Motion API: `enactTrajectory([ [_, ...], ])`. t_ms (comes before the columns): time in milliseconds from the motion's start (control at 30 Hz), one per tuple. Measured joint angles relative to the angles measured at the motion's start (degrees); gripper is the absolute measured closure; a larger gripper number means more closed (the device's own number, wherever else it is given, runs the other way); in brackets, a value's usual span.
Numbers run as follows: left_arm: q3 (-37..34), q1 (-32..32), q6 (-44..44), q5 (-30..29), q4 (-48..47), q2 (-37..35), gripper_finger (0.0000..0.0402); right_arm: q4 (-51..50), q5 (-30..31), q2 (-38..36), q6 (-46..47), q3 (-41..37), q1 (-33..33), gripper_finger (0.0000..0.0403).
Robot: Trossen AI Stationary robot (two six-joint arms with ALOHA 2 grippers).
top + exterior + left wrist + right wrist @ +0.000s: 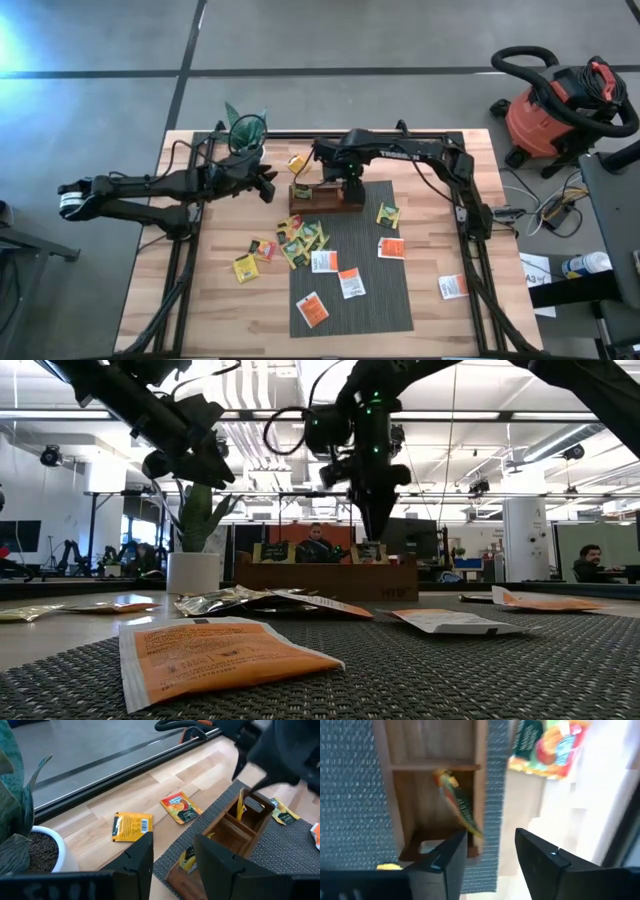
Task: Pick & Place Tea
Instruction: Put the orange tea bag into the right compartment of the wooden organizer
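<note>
Looking down past your right gripper [487, 857], you see the wooden tray [480, 775] right under its fingers, which stand spread apart with nothing between them. A tea sachet [456, 802] stands on edge in one box of the tray, leaning a bit, long side running along the box, likely dropped there. Your left gripper [172, 852] waits off to the side, fingers apart and empty. More sachets [350, 283] lie flat on the grey mat [385, 310].

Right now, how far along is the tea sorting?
Done: a few sachets stand in the wooden tray, one under the right end effector, open above it. In hand: nothing; the left end effector hangs open beside the tray. Left: many sachets on the mat and table.
</note>
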Motion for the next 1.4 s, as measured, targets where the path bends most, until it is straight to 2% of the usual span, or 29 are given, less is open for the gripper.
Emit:
enactTrajectory([
  [133, -0.02, 0.00, 0.00, 0.01, 0.07, 0.00, 0.0266, 0.58, -3.07, -1.76, -0.47, 4.02, -1.46, 0.0233],
  [233, -0.02, 0.00, 0.00, -0.04, 0.66, 0.12, 0.0266, 3.62, -9.65, -2.16, 1.30, 7.34, -3.71, 0.0241],
  [400, -0.02, 0.00, -0.95, -0.06, 1.05, 0.62, 0.0266, 11.31, -22.57, 0.25, 13.48, 8.93, -10.69, 0.0258],
  [500, -0.02, 0.00, -2.27, -0.08, 1.05, 0.66, 0.0266, 13.57, -27.05, 3.05, 20.78, 8.48, -15.13, 0.0263],
  [633, -0.04, -0.02, -3.11, -0.04, 1.07, 0.66, 0.0266, 14.57, -26.80, 7.09, 22.83, 9.00, -18.32, 0.0262],
  [767, -0.04, -0.02, -3.21, -0.01, 1.05, 0.66, 0.0266, 14.72, -22.31, 12.90, 20.57, 12.62, -18.62, 0.0257],
  [1000, -0.04, 0.09, -3.42, -0.04, 0.92, 0.66, 0.0266, 2.67, -20.76, 21.68, 17.37, 21.62, -16.49, 0.0258],
  [1167, -0.04, 0.11, -3.80, -0.10, 0.90, 0.66, 0.0266, 4.71, -20.70, 22.00, 18.23, 21.92, -15.96, 0.0268],
  [1333, -0.04, 0.22, -3.32, -1.35, 0.88, 0.66, 0.0266, 4.46, -15.10, 21.97, 20.75, 20.37, -15.27, 0.0270],
  [1400, -0.04, 0.24, -3.32, -2.30, 0.94, 0.66, 0.0266, 4.51, -14.59, 21.97, 21.10, 19.86, -15.20, 0.0267],
])
